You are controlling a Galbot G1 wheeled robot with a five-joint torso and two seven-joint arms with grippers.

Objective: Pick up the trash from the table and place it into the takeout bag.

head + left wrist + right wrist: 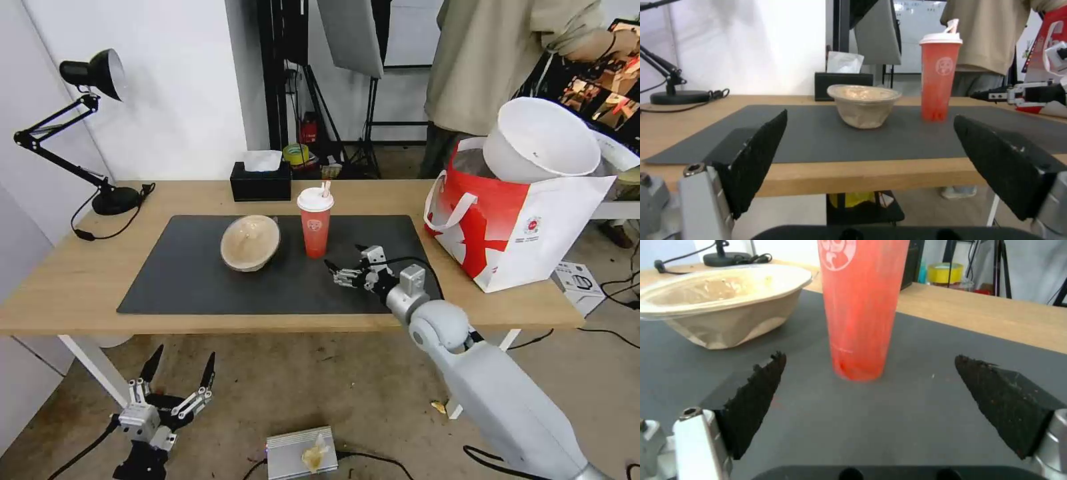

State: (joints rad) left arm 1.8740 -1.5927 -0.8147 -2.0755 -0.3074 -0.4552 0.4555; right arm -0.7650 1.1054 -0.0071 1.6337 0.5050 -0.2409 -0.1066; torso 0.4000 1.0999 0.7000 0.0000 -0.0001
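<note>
White wall standing behind desk. Black desk lamp sitting at far left corner, arm bent, cord trailing across wood. Black tissue box resting at back edge. Tripod legs and grey light panel showing beyond. Concrete floor lying below, silver box and cables resting on it.

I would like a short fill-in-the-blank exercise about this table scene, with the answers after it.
1. The large white bowl sits in the mouth of the ____.
2. The open right tool faces the red ____ on the mat.
3. The left tool hangs open in front of the ____ edge.

Answers: takeout bag; drink cup; table
</note>
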